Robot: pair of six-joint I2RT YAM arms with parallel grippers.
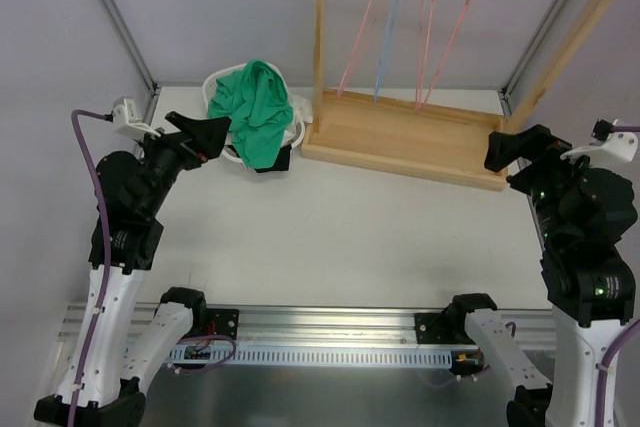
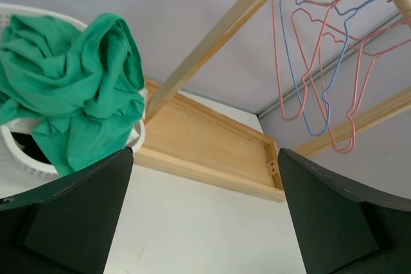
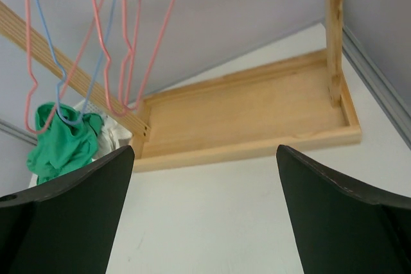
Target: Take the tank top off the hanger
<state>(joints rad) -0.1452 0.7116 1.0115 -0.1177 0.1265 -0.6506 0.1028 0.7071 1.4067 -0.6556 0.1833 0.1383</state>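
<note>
We are holding both jaws apart and empty while the top (image 1: 255, 107) is lying in the basket (image 1: 299, 110), hanging over its rim, and the left jaws nearby are clear of it.

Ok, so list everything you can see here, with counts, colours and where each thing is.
tank top: one, green, heaped in the basket
basket: one, white, far left of the table, beside the rack
dark item: one, black, at the basket's front; cannot tell what
rack: one, light wood, far side of the table
pink hangers: about three, on the rack's rail, bare
blue hanger: one, among the pink ones, bare
table: one, white
left hand: one, black, open, near the basket
right hand: one, black, open, by the rack's right end
</note>
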